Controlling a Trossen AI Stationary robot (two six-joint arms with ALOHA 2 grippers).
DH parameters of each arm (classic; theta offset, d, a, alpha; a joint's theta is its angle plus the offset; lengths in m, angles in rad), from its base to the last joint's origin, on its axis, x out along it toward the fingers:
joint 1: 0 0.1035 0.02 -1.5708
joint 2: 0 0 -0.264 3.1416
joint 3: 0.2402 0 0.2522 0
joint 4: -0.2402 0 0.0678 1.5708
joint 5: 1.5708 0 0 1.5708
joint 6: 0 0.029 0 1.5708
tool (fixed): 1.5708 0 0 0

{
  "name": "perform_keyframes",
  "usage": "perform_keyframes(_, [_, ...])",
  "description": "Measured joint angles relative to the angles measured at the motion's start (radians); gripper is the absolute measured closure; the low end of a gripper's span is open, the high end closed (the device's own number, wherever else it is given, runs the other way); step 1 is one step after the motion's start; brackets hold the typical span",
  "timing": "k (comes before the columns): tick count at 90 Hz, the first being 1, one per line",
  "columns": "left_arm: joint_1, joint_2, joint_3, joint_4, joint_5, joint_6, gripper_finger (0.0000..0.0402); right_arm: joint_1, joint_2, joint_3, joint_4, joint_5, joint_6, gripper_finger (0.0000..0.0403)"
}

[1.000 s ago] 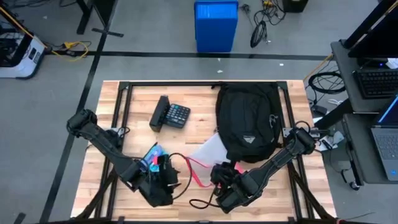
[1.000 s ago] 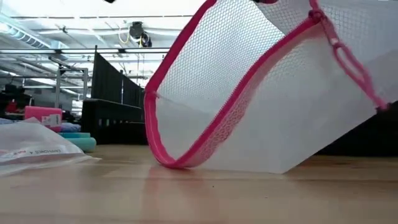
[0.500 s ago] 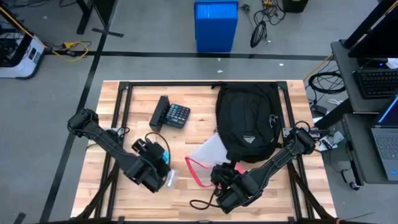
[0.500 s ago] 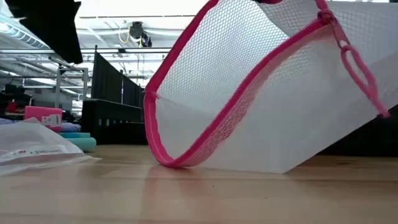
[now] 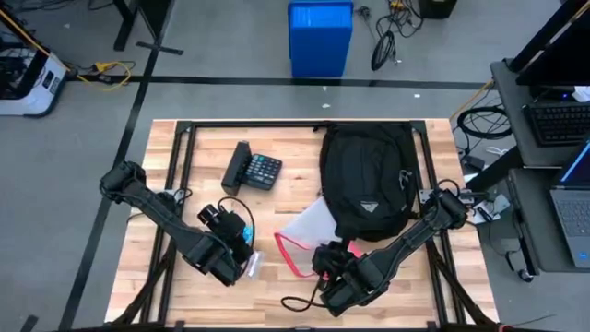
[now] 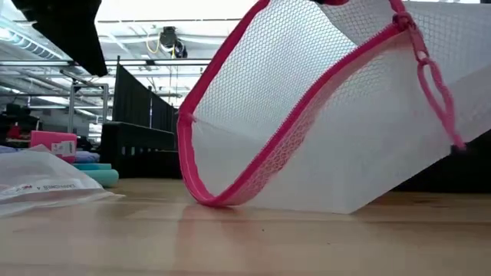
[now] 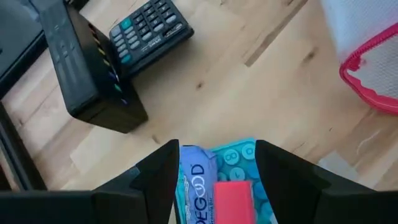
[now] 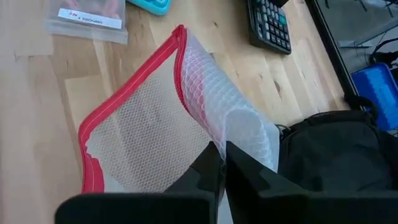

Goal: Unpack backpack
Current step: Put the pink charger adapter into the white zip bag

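The black backpack (image 5: 367,180) lies at the table's far right, and no gripper touches it. A white mesh pouch (image 5: 302,235) with a pink zip lies near it, and my right gripper (image 5: 324,256) is shut on it. My left gripper (image 5: 238,235) hangs open above a teal package (image 7: 233,168) with a pink block on it. Its fingers stand on either side of the package and touch nothing. In the low view the package (image 6: 96,176) lies flat on the table. My right gripper pinches the pouch's mesh wall (image 8: 233,134) at its raised end between its two shut fingers, coming from the near right. The pouch is tilted. Its zip-edged end (image 6: 207,198) rests on the table and the held end is lifted, with the zip pull (image 6: 437,92) dangling.
A calculator (image 5: 265,171) and a black box (image 5: 238,166) lie at the far middle. A clear labelled bag (image 6: 46,184) lies beside the teal package. A black cable (image 5: 295,300) curls near the front edge. The table frame's black bars (image 5: 180,157) run along the sides.
My left gripper has moved from the near edge toward the far edge and now hangs over the teal package. The pouch has stayed tilted in my right gripper, and its zip pull has swung.
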Motion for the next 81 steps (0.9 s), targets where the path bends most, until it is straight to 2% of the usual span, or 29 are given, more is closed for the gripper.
perform_keyframes(30, [0.0,0.0,0.0,0.001,0.007,-0.008,0.0203,0.0,0.0,0.0,0.0,0.0,-0.003,0.0403])
perform_keyframes(51, [0.0,0.0,0.0,0.014,0.139,-0.059,0.0197,0.0,0.0,0.0,0.0,0.0,-0.016,0.0403])
perform_keyframes(64, [0.0,0.0,-0.002,0.045,0.147,-0.059,0.0171,0.0,0.0,0.0,0.0,0.0,-0.025,0.0403])
perform_keyframes(81, [0.0,0.001,-0.064,0.103,0.155,-0.035,0.0122,0.0,0.0,0.0,0.0,0.0,-0.025,0.0403])
